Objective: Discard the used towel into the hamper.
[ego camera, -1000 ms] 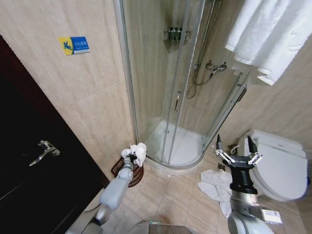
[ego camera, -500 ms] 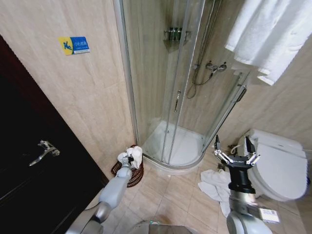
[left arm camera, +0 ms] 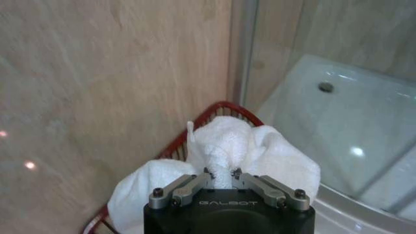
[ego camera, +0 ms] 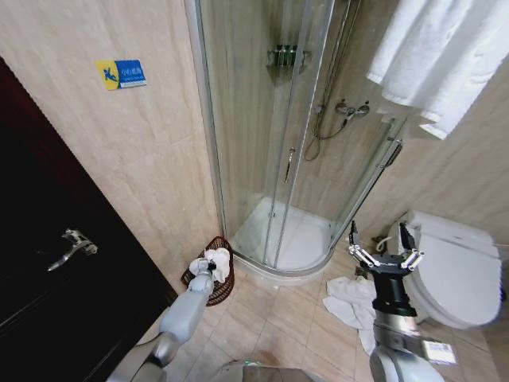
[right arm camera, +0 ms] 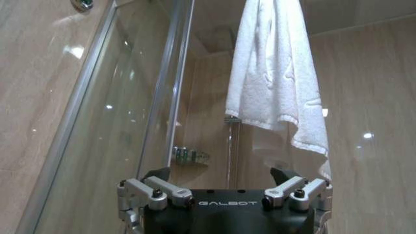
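Your left gripper [left arm camera: 221,176] is clenched on the towel [left arm camera: 244,146] — the white bundle bulges just past its fingertips, directly over the hamper [ego camera: 213,280], which sits against the wall beside the shower tray [ego camera: 294,239]. Your right gripper [ego camera: 383,256] is raised — fingers spread, grasping nothing.
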